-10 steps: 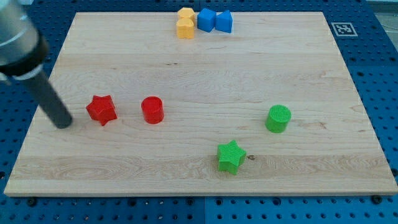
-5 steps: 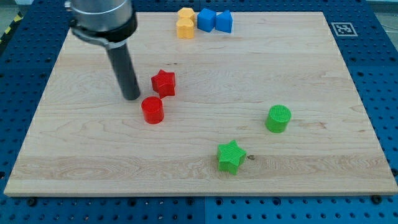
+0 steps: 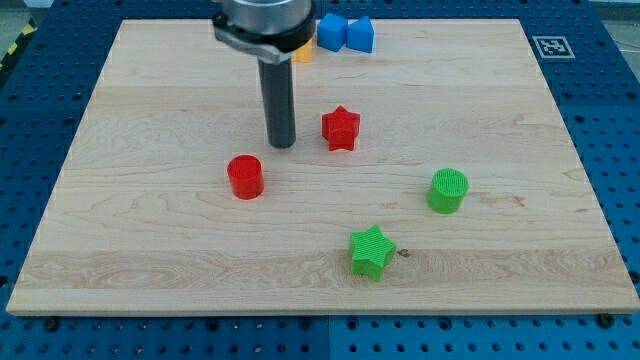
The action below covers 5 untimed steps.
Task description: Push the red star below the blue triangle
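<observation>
The red star (image 3: 341, 128) lies on the wooden board (image 3: 150, 250) near its middle, well below the blue blocks at the view's top. The blue triangle (image 3: 361, 34) sits at the top edge, touching a blue cube (image 3: 331, 31) on its left. My tip (image 3: 282, 144) rests on the board to the left of the red star, with a gap between them. The rod rises toward the view's top and partly hides the yellow blocks (image 3: 302, 52).
A red cylinder (image 3: 245, 177) stands below and left of my tip. A green cylinder (image 3: 448, 191) is at the right. A green star (image 3: 371, 251) lies near the bottom middle.
My tip has swept from the board's left side to the right. The red star has been pushed right and up, past the red cylinder, toward the middle.
</observation>
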Motion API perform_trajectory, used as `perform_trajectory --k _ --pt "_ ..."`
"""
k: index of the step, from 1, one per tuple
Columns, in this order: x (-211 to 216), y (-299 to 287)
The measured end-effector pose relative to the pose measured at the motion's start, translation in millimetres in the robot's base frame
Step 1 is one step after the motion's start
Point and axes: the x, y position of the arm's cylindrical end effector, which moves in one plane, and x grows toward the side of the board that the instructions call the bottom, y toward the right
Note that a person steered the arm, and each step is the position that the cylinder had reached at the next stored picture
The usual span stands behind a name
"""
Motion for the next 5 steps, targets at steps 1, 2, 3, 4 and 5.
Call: perform_trajectory --k 1,2,3,4,5 --pt "11 26" --pt "-10 77" --pt "-50 98" --pt "-31 99" --pt "-6 127"
